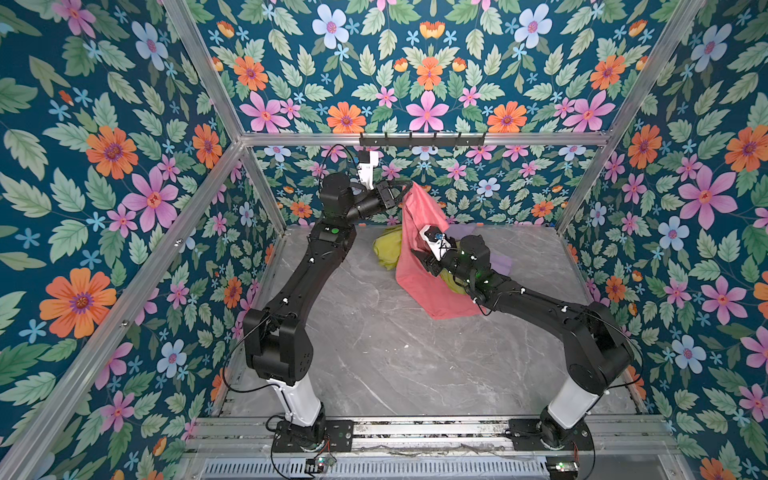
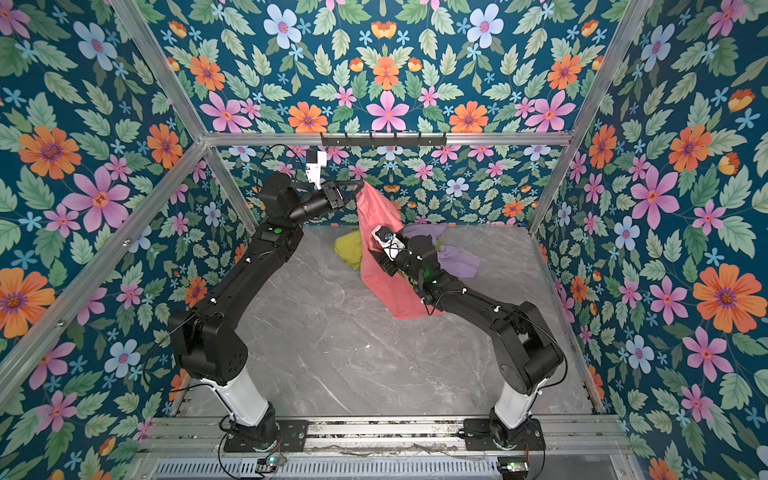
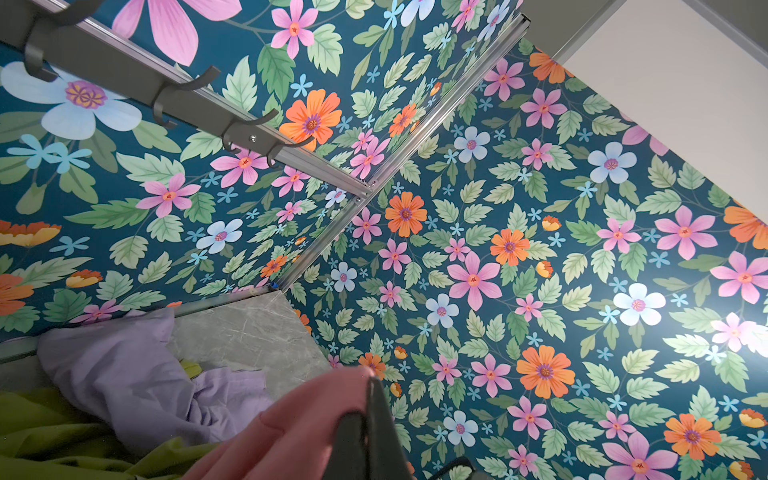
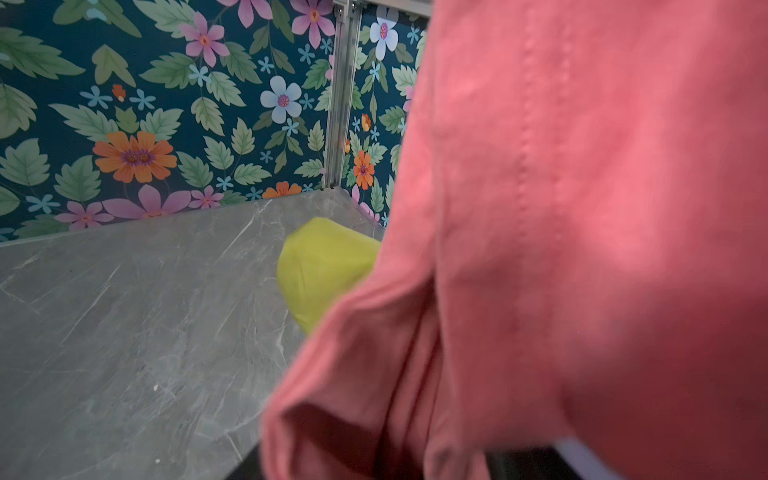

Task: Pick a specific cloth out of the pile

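Three cloths are sharing the far end of the grey table (image 1: 374, 353), and the salmon-pink cloth (image 1: 419, 232) is the one being lifted out — the left gripper (image 1: 405, 188) is pinching its top corner shut and holding it high above the pile (image 1: 388, 249), close beneath the hook rail (image 1: 422, 140). From that corner the pink sheet is hanging down in a long drape, its lower end trailing toward the near side of the pile and seeming to rest on the table. The olive-green cloth (image 2: 349, 249) and the lilac cloth (image 2: 457, 259) are lying behind and beside it on the table. The right gripper (image 1: 426, 261) is pressing into the hanging sheet at mid-height; its jaws are partly open, not yet gripping the fabric. In my judgement the extraction step is well along — the cloth is mostly free of the heap. The next move is probably calling for the right gripper to secure a lower edge, then both arms carrying the sheet clear of the pile without dragging the green cloth along.
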Available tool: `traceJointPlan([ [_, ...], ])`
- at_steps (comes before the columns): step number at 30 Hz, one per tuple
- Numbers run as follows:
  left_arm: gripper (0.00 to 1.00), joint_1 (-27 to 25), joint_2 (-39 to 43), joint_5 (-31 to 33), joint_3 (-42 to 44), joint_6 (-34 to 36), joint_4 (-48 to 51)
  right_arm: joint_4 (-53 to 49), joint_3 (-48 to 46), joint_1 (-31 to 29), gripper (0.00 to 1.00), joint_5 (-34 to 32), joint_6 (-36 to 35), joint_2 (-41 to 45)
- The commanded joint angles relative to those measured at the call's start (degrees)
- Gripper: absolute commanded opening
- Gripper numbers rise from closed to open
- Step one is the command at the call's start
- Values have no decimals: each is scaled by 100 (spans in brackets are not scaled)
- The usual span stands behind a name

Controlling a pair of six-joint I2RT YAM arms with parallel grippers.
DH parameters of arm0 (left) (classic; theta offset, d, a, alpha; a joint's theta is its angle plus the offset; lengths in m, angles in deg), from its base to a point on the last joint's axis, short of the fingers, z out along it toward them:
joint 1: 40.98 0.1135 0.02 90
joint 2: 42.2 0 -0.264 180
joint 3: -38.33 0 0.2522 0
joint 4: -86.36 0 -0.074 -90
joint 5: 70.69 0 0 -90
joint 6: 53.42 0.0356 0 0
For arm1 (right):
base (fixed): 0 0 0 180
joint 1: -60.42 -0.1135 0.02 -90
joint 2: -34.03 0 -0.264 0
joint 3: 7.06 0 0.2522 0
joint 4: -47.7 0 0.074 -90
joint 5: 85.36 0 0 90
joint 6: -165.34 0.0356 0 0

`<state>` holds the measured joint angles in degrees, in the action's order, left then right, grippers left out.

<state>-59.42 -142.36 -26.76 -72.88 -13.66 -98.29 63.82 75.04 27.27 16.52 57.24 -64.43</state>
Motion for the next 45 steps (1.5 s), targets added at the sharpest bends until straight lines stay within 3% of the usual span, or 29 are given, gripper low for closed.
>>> traceJointPlan([
  [1, 0, -6, 75, 58, 24, 38, -495, 201, 65, 4, 33, 27, 27, -8],
  [4, 0, -5, 58, 65, 64, 45, -512, 184, 66, 1, 14, 35, 35, 36],
  [9, 0, -2, 14, 113, 172, 143, -505, 96, 112, 5, 0, 112, 55, 190],
  [45, 0, 132, -775, 124, -188, -102, -791, -637, 1087, 38, 0, 105, -625, 793],
])
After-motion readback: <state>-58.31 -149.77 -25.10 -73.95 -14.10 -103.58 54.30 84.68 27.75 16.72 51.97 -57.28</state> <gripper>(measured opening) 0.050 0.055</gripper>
